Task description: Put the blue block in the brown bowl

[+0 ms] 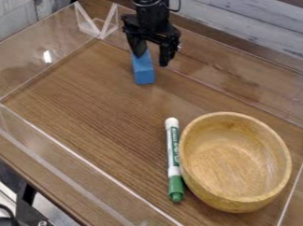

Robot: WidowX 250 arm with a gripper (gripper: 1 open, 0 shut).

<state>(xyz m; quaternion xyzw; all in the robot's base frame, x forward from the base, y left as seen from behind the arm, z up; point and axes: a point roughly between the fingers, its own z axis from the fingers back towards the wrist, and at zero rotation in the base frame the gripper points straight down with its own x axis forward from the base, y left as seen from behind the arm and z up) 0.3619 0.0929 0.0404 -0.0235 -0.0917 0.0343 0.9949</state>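
Over wooden table (pixel 92 113), downward-pointing pincer (pixel 151 55) straddles blue block (pixel 143 71).

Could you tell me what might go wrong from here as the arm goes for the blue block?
The open claw sits over only the blue block's far end, so closing may pinch a corner and tip it. On the way to the brown bowl, the green-and-white marker lying against its rim could get knocked.

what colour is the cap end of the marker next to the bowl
Green on the marker, with a white barrel behind it; it shows in the only camera view.
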